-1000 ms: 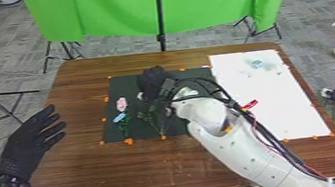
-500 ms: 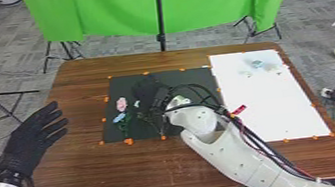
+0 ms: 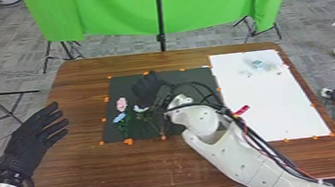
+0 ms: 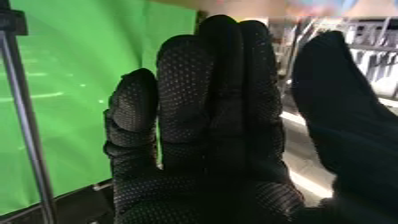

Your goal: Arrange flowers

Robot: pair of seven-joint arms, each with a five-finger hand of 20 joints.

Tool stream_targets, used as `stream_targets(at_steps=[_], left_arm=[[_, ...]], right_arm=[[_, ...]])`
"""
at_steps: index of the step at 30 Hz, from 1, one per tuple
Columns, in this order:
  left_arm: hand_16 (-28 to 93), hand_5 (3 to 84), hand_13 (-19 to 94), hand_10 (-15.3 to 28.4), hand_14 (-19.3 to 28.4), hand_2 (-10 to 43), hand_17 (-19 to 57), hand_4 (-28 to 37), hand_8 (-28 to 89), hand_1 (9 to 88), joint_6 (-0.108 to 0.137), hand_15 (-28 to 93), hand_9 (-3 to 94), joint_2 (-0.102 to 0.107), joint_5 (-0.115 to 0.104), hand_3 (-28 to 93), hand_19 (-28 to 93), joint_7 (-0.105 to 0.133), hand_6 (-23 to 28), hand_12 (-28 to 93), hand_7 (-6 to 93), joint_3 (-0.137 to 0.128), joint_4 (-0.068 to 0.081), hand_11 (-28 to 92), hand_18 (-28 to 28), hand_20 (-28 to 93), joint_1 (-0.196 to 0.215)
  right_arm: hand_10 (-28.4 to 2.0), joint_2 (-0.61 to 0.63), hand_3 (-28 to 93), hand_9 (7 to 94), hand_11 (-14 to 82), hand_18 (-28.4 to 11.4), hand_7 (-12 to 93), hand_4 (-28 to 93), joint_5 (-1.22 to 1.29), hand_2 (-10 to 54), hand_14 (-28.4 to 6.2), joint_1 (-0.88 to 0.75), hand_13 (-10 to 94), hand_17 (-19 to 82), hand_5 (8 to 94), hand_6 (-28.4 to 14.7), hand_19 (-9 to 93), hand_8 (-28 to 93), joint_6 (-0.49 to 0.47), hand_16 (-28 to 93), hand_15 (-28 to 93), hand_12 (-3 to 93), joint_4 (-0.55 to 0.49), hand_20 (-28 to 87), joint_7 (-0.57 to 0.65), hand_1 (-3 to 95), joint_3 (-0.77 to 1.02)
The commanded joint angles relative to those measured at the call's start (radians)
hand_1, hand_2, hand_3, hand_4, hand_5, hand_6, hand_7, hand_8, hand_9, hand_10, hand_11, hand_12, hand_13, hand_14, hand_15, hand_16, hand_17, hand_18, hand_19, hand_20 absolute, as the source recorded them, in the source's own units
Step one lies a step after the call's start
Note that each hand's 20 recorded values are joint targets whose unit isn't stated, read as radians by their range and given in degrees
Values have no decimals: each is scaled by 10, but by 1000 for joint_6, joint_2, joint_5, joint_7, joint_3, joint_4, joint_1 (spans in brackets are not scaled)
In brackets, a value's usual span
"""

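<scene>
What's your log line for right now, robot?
arranging flowers | black-gloved right hand: open, above black mat | black-gloved left hand: open, near left edge of brown wooden table | pink flower, blue flower, white flower: on mat

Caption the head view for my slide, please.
Robot's right hand over a dark mat, beside pink, blue and white flowers; left hand open at the table's left edge.

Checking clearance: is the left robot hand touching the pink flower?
Apart. The head view shows brown table between the left robot hand and pink flower.
</scene>
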Motion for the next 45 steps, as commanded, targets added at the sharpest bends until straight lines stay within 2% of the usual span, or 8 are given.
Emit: stream_targets(at_steps=[1, 7, 15, 28, 34, 40, 44, 45], left_arm=[[-34, 284, 150, 101, 129, -6, -99, -275, -132, 266, 4, 445, 202, -23, 1, 718, 468, 9, 28, 126, 235, -16, -9, 291, 195, 93, 44], [-35, 284, 150, 101, 129, -6, -99, -275, -132, 265, 4, 445, 202, -41, 6, 719, 468, 17, 28, 125, 235, -30, -19, 291, 195, 92, 67], [-34, 284, 150, 101, 129, -7, -99, -274, -132, 264, 3, 443, 202, -36, 5, 720, 467, 26, 28, 125, 234, -32, -19, 292, 195, 93, 68], [-34, 285, 150, 100, 129, -6, -99, -275, -132, 265, -5, 443, 203, -30, 4, 718, 467, 17, 29, 125, 234, -35, -17, 294, 195, 93, 67], [-34, 285, 150, 101, 129, -7, -99, -273, -132, 264, -8, 443, 203, -28, 3, 719, 467, 20, 29, 125, 234, -35, -18, 294, 196, 93, 67], [-34, 285, 150, 101, 129, -6, -99, -274, -132, 264, -6, 442, 203, -26, 2, 718, 467, 17, 29, 124, 234, -34, -16, 294, 196, 93, 64], [-33, 284, 150, 101, 129, -6, -99, -274, -131, 265, -8, 443, 203, -26, 2, 718, 467, 15, 29, 124, 234, -32, -14, 293, 196, 93, 59], [-33, 284, 150, 100, 129, -6, -99, -274, -131, 265, -6, 443, 203, -25, 2, 718, 467, 14, 28, 124, 234, -29, -12, 294, 196, 93, 55]], right_arm=[[-80, 116, 891, 626, 406, -156, 370, -283, 99, -76, -45, 34, 600, 284, 591, 15, 801, -241, -1, 231, 637, 273, -52, 398, 93, 309, 127], [-100, 288, 907, 545, 417, -160, 306, -283, 169, -47, -63, 23, 515, 250, 532, -16, 759, -229, -9, 185, 614, 215, -67, 375, 211, 265, 189], [-106, 438, 910, 494, 405, -161, 289, -283, 174, -61, -67, -102, 491, 242, 481, -31, 745, -210, -75, 169, 598, 210, -128, 359, 300, 259, 299], [-99, 477, 905, 499, 407, -160, 297, -283, 156, -95, -62, -172, 490, 237, 479, -22, 744, -216, -158, 160, 574, 205, -88, 354, 348, 281, 351], [-96, 467, 893, 501, 409, -159, 301, -283, 136, -95, -59, -135, 499, 239, 473, -21, 753, -216, -84, 160, 575, 204, -37, 358, 355, 280, 303], [-67, 449, 862, 613, 411, -154, 371, -283, 119, -95, -31, -70, 605, 273, 534, 10, 775, -250, -20, 190, 563, 228, 35, 366, 329, 333, 233], [-35, 435, 766, 798, 243, -159, 435, -282, 107, -87, -18, -57, 726, 316, 639, 18, 797, -178, 5, 280, 521, 384, 60, 379, 294, 438, 223], [-34, 433, 761, 830, 246, -163, 436, -282, 103, -79, -19, -59, 754, 330, 678, 21, 808, -162, -2, 283, 521, 385, 56, 383, 288, 458, 229]])
